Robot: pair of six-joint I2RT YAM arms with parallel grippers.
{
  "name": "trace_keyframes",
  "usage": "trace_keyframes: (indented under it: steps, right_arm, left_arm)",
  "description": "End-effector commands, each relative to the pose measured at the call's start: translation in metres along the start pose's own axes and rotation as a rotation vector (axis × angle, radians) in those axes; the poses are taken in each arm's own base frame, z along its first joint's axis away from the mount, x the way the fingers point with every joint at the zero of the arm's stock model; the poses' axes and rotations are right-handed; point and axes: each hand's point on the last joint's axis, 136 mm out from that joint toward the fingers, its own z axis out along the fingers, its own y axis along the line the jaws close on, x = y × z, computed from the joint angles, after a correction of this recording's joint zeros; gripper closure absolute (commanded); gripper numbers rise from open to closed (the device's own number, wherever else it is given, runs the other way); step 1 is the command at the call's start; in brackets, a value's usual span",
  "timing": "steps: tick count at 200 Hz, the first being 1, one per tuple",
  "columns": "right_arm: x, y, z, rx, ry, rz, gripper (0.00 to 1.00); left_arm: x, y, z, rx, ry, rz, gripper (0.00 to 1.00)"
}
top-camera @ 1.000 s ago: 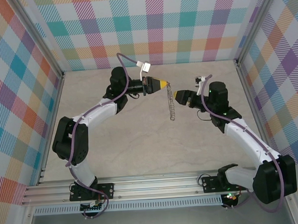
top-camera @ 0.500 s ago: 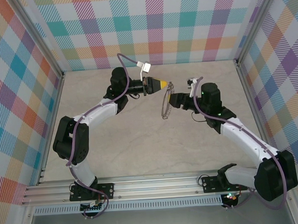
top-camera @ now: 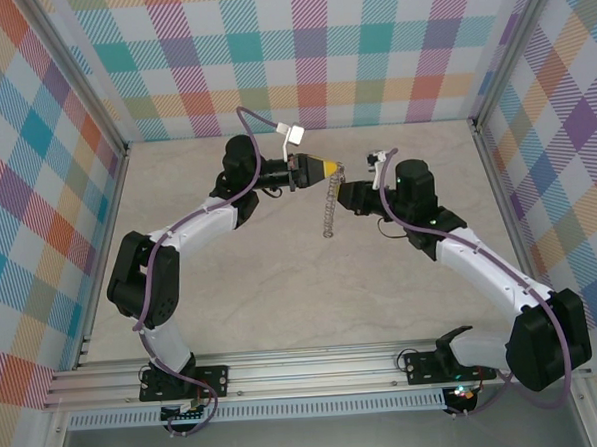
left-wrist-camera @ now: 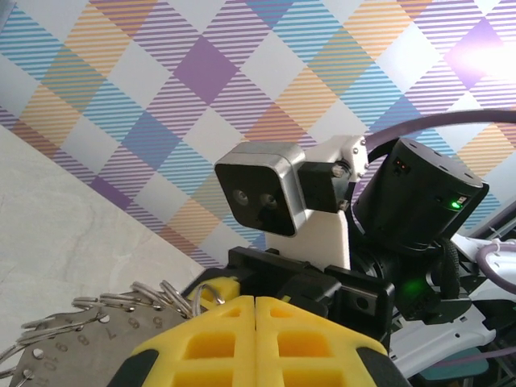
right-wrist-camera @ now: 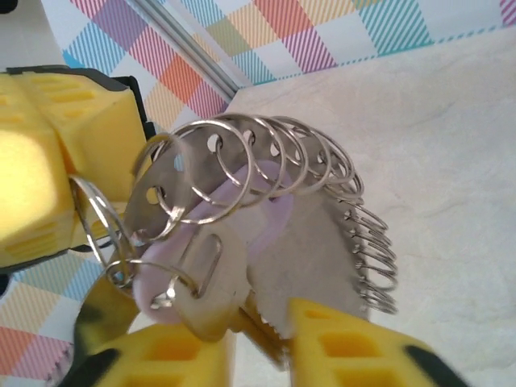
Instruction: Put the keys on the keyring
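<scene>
The keyring (top-camera: 327, 204), a flat grey metal disc fringed with silvery loops, hangs edge-on from my left gripper (top-camera: 333, 167), which is shut on one of its loops. In the left wrist view the yellow fingers (left-wrist-camera: 201, 343) press flush together, with the keyring (left-wrist-camera: 64, 355) at lower left. My right gripper (top-camera: 343, 195) sits right beside the disc. Its wrist view shows the keyring (right-wrist-camera: 322, 242) close up, with the key (right-wrist-camera: 205, 278) across it. The key has a lilac head, and a loop passes through its slot. Its toothed shaft runs down between my right gripper's (right-wrist-camera: 260, 348) narrowed jaws.
Both arms meet above the back middle of the beige table (top-camera: 282, 284). Checked walls (top-camera: 310, 53) close in the back and sides, and a metal rail (top-camera: 286, 369) runs along the near edge. The right arm's wrist camera (left-wrist-camera: 262, 197) faces the left gripper closely.
My right gripper has moved left up to the keyring and its jaws have narrowed around the key's shaft. The keyring swung a little. The left gripper stayed shut in place.
</scene>
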Motion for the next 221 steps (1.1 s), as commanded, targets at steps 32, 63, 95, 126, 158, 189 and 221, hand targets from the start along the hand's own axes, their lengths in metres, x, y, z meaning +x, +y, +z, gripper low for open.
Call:
trace_keyframes:
  steps: [32, 63, 95, 126, 158, 189, 221]
  right_arm:
    - [-0.006, 0.021, -0.004, -0.056, -0.023, -0.054, 1.00]
    - [-0.001, 0.020, -0.003, -0.055, -0.017, -0.043, 1.00]
    - [0.000, 0.024, 0.000, -0.079, -0.009, -0.039, 1.00]
    - [0.000, 0.032, 0.004, -0.119, 0.008, -0.049, 1.00]
    - [0.000, 0.045, 0.011, -0.183, 0.043, -0.064, 1.00]
    - [0.000, 0.055, 0.015, -0.225, 0.088, -0.092, 1.00]
    - [0.000, 0.059, 0.018, -0.244, 0.126, -0.108, 1.00]
  left_arm:
    - [-0.006, -0.009, 0.005, 0.036, -0.043, 0.030, 1.00]
    - [-0.009, -0.009, 0.004, 0.041, -0.070, 0.023, 1.00]
    - [-0.011, -0.008, 0.004, 0.048, -0.088, 0.011, 1.00]
    - [-0.010, -0.009, 0.005, 0.052, -0.090, 0.012, 1.00]
    - [-0.009, -0.009, 0.007, 0.055, -0.086, 0.011, 1.00]
    - [-0.007, -0.008, 0.009, 0.059, -0.080, 0.008, 1.00]
    - [-0.006, -0.010, 0.011, 0.066, -0.076, 0.008, 1.00]
